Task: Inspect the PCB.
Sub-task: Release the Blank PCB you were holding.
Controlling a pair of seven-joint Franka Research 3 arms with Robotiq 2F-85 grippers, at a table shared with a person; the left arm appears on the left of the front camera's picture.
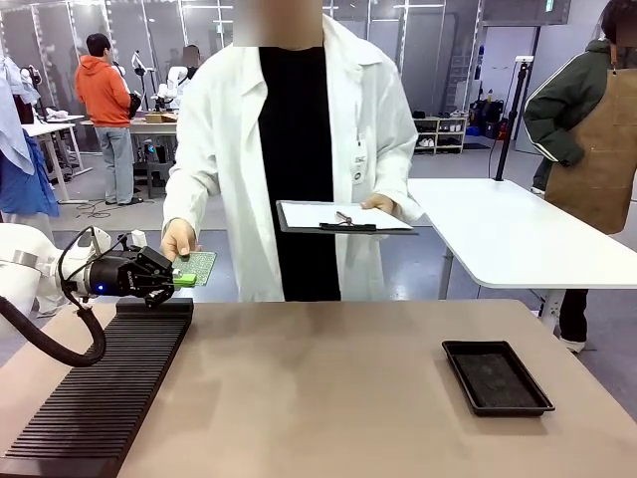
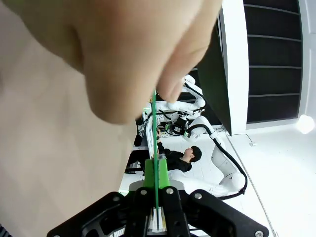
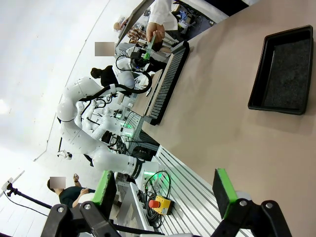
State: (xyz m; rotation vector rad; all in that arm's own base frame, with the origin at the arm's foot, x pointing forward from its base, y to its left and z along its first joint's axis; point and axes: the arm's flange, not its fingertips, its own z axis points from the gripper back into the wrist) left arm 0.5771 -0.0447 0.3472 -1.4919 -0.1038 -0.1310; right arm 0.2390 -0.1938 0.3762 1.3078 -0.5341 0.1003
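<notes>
My left claw (image 1: pixel 182 280) hangs in the air just above the far end of the black slotted rack (image 1: pixel 109 388), its green pads pressed together on the near edge of the PCB (image 1: pixel 199 266). The board lies roughly flat and level above that end of the rack, clear of the desk (image 1: pixel 328 398). A person in a white coat stands beyond the rack's far end, and one hand (image 1: pixel 179 239) grips the same board on the side away from my claw, so both of us have hold of it. From the left wrist camera I see the PCB (image 2: pixel 154 143) edge-on as a thin green line running up from the left claw (image 2: pixel 156 174) into the person's fingers (image 2: pixel 123 49), which are very close to the lens. The person's other hand holds a clipboard (image 1: pixel 343 217) with white paper and a pen, up and to the right of the rack. A shallow black tray (image 1: pixel 496 376) sits on the desk well to the right of the rack. My right claw (image 3: pixel 163 190) is spread wide with nothing between its pads, and its camera looks over the desk towards the rack (image 3: pixel 168 81) and the tray (image 3: pixel 284 74).
</notes>
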